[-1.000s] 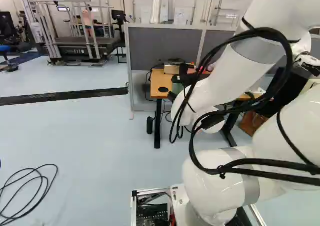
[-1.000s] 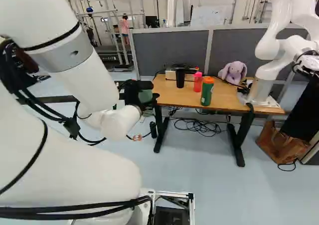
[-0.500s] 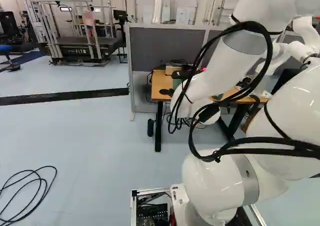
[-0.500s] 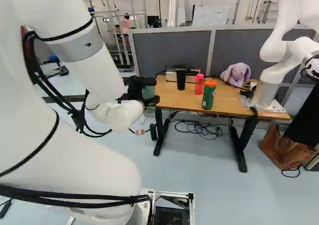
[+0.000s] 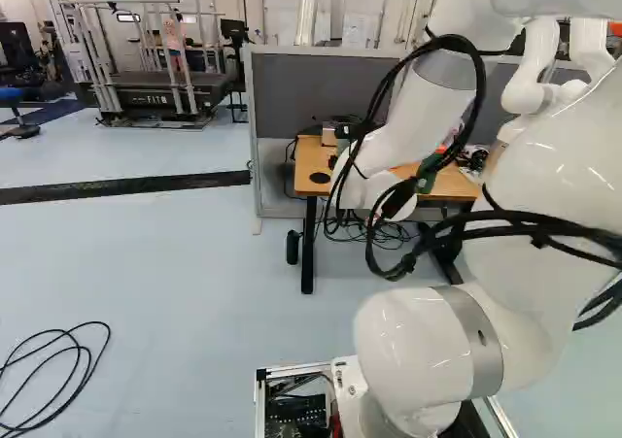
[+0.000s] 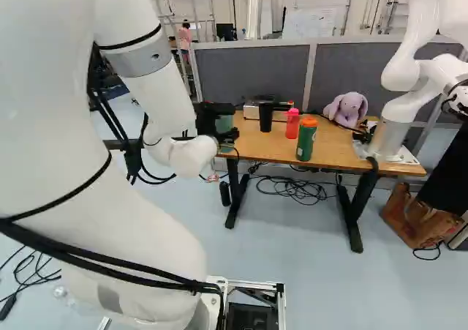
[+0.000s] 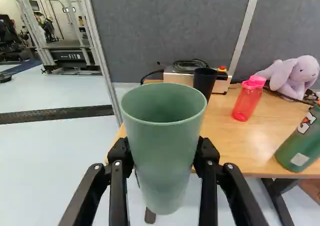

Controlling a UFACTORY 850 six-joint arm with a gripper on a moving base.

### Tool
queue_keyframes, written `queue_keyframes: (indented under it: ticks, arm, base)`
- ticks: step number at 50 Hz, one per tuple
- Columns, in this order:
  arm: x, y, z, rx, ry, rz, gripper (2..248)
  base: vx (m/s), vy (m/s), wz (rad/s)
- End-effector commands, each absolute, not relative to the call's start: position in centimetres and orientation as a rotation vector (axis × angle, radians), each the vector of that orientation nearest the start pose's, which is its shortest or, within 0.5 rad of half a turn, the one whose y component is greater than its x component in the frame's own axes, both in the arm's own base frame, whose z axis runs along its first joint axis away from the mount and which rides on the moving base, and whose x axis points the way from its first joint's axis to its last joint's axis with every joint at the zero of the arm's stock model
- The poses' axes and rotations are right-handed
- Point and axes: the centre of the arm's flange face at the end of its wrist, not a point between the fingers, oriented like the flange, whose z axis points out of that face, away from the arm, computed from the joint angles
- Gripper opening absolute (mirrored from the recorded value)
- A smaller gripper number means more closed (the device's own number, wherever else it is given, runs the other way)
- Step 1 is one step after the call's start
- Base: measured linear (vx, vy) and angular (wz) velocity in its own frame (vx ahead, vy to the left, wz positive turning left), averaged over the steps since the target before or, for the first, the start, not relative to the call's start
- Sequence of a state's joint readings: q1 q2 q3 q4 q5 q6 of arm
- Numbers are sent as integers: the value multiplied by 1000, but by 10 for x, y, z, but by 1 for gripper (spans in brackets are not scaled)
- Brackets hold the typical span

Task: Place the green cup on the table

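The green cup is held by the tool, whose two fingers are pressed against it from opposite sides and parted by about the cup's width, well short of closed. The cup is carried mouth up, its long axis close to upright. By the right base view it is placed at the left end of the bench, near the front corner; whether its base is wholly over the wood cannot be told. In the wrist view most of the bench top lies ahead and towards the pink bottle, so a shift that way, then a lowering, is probably called for. The black cup beyond should be kept clear of. Print is seen on the green bottle, which also bears a pale label, and on the treadmill; none is seen on the held cup.
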State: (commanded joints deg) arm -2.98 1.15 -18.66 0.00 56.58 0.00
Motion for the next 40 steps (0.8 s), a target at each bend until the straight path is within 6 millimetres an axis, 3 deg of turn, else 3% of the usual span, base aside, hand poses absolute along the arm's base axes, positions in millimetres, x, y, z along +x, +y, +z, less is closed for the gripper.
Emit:
queue_keyframes:
  ticks: [40]
  arm:
    - [448,-34,382,-2480,94,-2003,127]
  base:
    - [0,0,0]
